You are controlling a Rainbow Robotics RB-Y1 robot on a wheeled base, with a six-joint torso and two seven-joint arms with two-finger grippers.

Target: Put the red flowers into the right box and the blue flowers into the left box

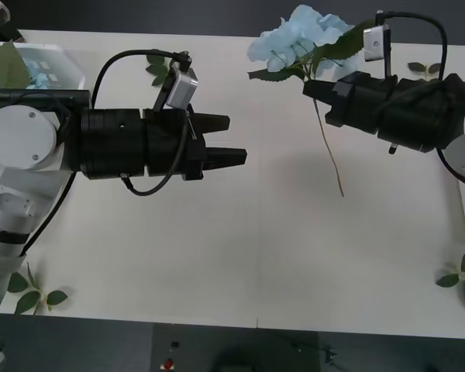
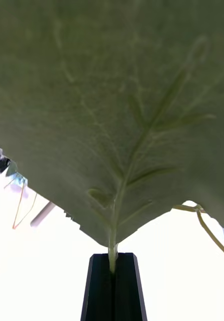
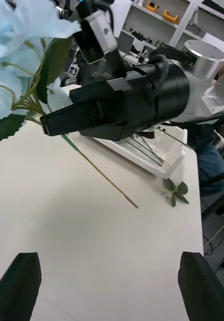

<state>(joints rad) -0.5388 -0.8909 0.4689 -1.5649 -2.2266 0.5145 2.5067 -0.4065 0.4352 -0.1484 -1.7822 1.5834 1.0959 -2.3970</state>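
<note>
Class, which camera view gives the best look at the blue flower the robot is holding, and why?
The front view: the blue flower, leaves and stem show whole in the shut right gripper. The left wrist view shows part of the bloom and the stem beyond the open left gripper; the right wrist view shows a leaf.

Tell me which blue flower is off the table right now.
The blue flower pinched by its stem in the right gripper, stem end dangling. The other blue flower lies in the left box.
</note>
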